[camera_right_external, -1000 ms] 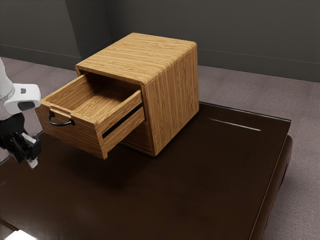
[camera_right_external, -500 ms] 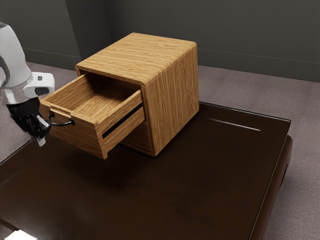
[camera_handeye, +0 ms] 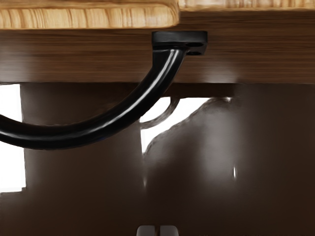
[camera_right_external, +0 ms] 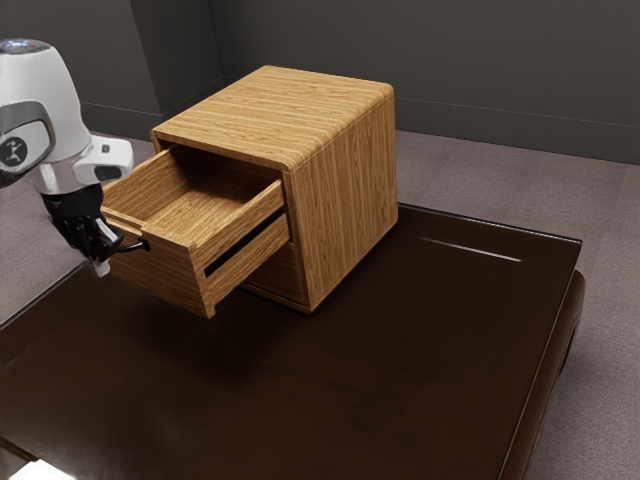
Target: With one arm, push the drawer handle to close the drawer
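Hanging just outside the open drawer's front, the black two-finger gripper (camera_right_external: 99,262) points down toward the dark brown, glossy table (camera_right_external: 390,360). Its two grey fingertips (camera_handeye: 146,230) are pressed together side by side, with a thin dark line between them and nothing pinched. The drawer with pale striped wood grain (camera_right_external: 165,275) sticks well out of the boxy wooden cabinet (camera_right_external: 345,195), toward the exterior view's left. On its front is the curved black metal handle (camera_right_external: 137,245), beside the gripper; whether they touch, I cannot tell.

In the wrist view, the handle bows outward from the drawer front, with a flat black mount (camera_handeye: 179,38) at one end. It lies between the fingertips and the wooden front. A light wooden lip (camera_handeye: 88,17) runs along the drawer's upper edge, above the handle. The white arm (camera_right_external: 60,110) overlaps the drawer's far front corner in the exterior view and hides part of it. A long dark groove (camera_right_external: 245,240) runs along the drawer's side.

The cabinet stands on the table near its far edge. Around them are a greyish carpeted floor (camera_right_external: 600,280) and a dark grey wall (camera_right_external: 450,60). White reflections (camera_handeye: 172,115) shine on the tabletop below the handle.
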